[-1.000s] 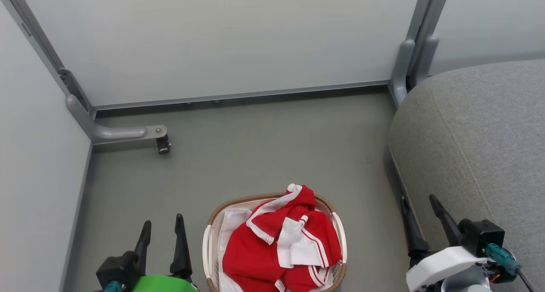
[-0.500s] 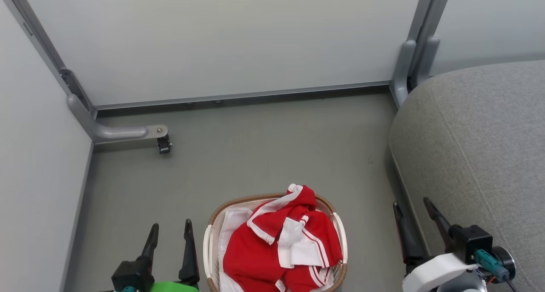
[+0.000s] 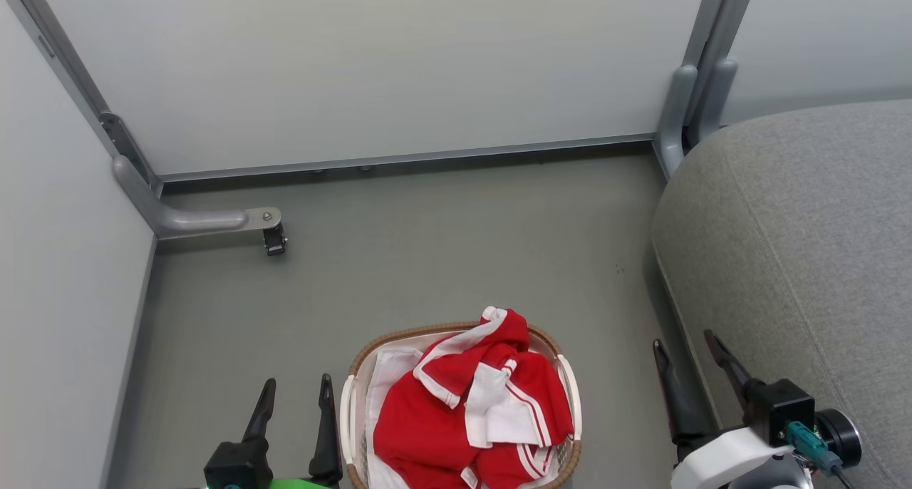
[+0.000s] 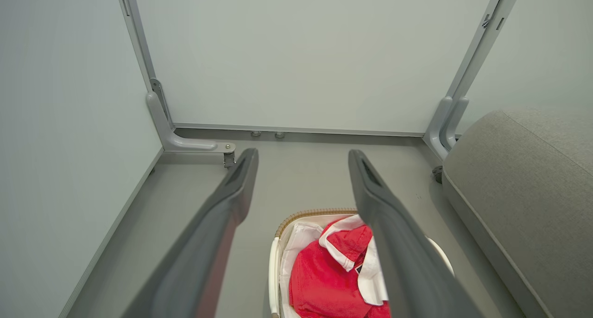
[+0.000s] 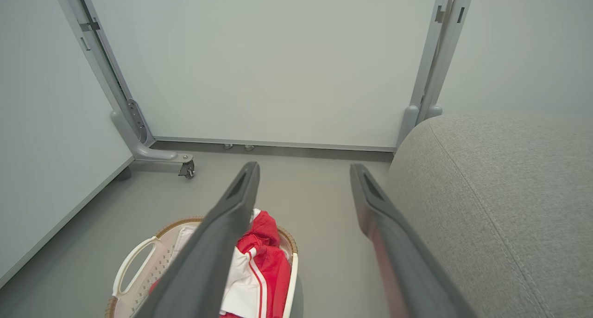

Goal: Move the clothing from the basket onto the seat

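In the head view the left gripper (image 3: pixel 297 381) stands parted and empty, the basket (image 3: pixel 399 336) just to its right with the red clothing (image 3: pixel 456 418) heaped inside. The right gripper (image 3: pixel 682 339) is parted and empty too, basket to its left, grey seat (image 3: pixel 798 246) close on its right. In the left wrist view the clothing lies low between that gripper's 2 fingers (image 4: pixel 222 216). In the right wrist view the basket sits lower left of the fingers, the seat to their right.

The basket (image 3: pixel 399 334) sits on the floor (image 3: pixel 427 246), with the clothing (image 3: pixel 427 425) heaped in it. The seat (image 3: pixel 805 225) lies to its right and a partition wall (image 3: pixel 370 68) behind. The left gripper (image 3: pixel 298 381) is just left of the basket, and the right gripper (image 3: pixel 682 339) is between basket and seat.
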Controlling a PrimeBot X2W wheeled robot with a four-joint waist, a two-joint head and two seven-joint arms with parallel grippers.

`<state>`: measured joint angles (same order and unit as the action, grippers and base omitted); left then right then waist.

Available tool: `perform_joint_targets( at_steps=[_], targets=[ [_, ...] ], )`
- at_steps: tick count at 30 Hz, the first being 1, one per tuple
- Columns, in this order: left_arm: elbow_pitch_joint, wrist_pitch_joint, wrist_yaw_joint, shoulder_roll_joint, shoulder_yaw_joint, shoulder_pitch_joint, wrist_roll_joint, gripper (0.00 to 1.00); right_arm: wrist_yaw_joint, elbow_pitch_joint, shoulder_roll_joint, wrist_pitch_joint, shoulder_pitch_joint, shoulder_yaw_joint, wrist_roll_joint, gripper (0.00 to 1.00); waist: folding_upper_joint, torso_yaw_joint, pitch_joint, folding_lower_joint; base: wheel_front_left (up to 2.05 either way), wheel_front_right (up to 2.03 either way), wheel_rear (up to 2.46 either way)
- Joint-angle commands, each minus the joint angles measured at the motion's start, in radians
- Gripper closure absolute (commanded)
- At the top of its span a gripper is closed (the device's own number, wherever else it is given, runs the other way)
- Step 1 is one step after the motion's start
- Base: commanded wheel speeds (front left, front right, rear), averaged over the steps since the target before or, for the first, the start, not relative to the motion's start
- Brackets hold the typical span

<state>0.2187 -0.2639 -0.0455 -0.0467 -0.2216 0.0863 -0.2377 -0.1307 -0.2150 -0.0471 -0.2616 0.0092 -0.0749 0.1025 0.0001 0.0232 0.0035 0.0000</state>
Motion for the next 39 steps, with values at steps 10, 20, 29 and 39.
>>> perform_joint_targets(
  at_steps=[10,20,29,39],
  targets=[
    [0.006,-0.001,-0.002,-0.006,0.003,0.005,-0.003,0.0,0.0,0.001,-0.006,-0.005,0.003,0.004,-0.004,0.0,-0.0001,-0.001,0.003,0.0,0.0,0.0,0.0],
    [0.012,-0.001,0.0,-0.006,0.002,0.0,-0.004,0.0,0.0,0.003,-0.006,-0.005,0.001,0.007,-0.003,0.0,-0.0001,0.0,0.005,0.0,0.0,0.0,0.0],
    [0.003,-0.001,0.0,-0.006,0.002,-0.002,-0.002,0.0,0.0,0.014,-0.006,-0.005,-0.004,0.015,-0.006,0.0,-0.0001,-0.006,0.028,0.0,0.0,0.0,0.0],
    [-0.006,-0.001,0.021,-0.006,-0.01,-0.082,0.055,0.0,0.0,0.045,-0.006,-0.005,-0.07,0.021,-0.006,0.0,-0.0001,-0.054,0.168,0.0,0.0,0.0,0.0]
  ],
)
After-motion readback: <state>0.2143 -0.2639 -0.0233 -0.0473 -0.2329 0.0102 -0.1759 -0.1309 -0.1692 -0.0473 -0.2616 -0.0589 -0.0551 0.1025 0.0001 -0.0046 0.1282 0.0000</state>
